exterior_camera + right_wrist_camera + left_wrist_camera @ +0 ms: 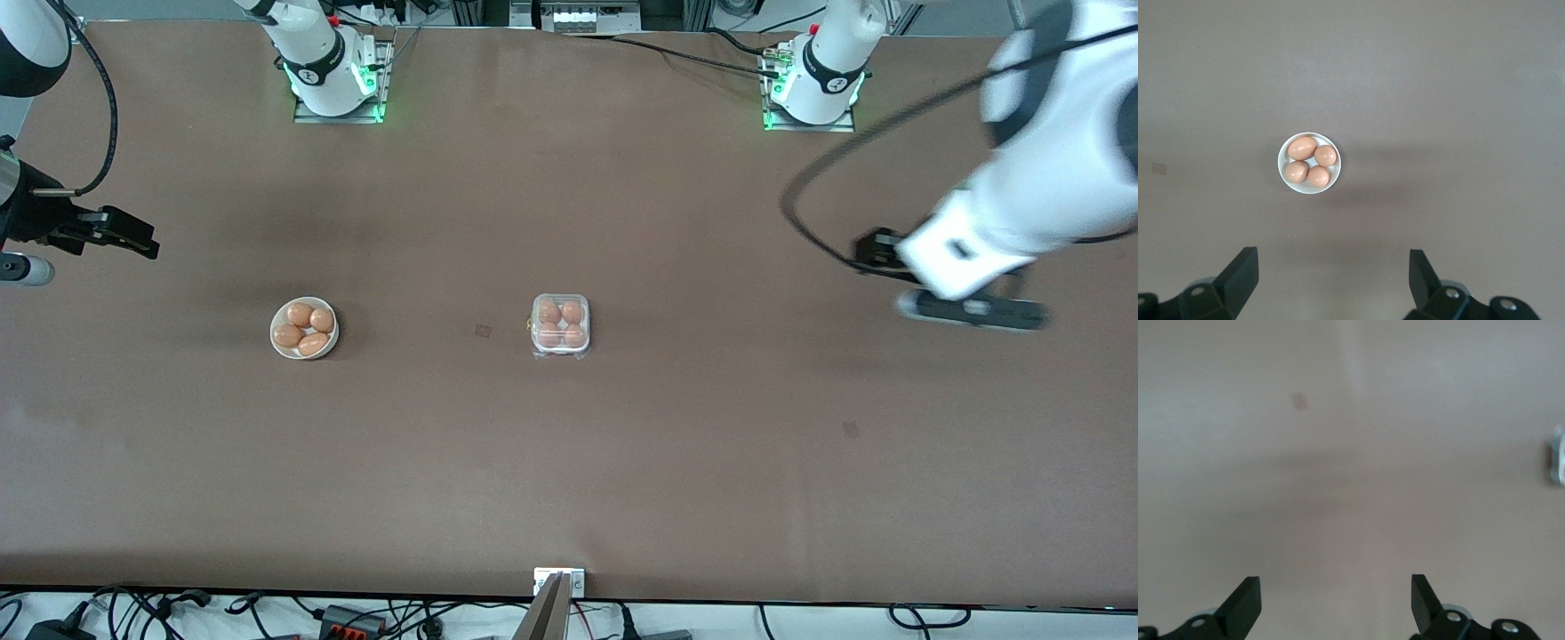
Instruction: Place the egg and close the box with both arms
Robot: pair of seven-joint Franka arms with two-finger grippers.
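The small square white four-cell box sits mid-table, four orange-brown eggs inside, its clear lid seemingly down. Both the left gripper and right gripper hang open, empty, over bare table; likely only retreat remains

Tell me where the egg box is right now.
In the front view the egg box sits mid-table, lid down over four eggs, level with the bowl of eggs, which lies toward the right arm's end.

Front camera high; both wrist cameras face the table.
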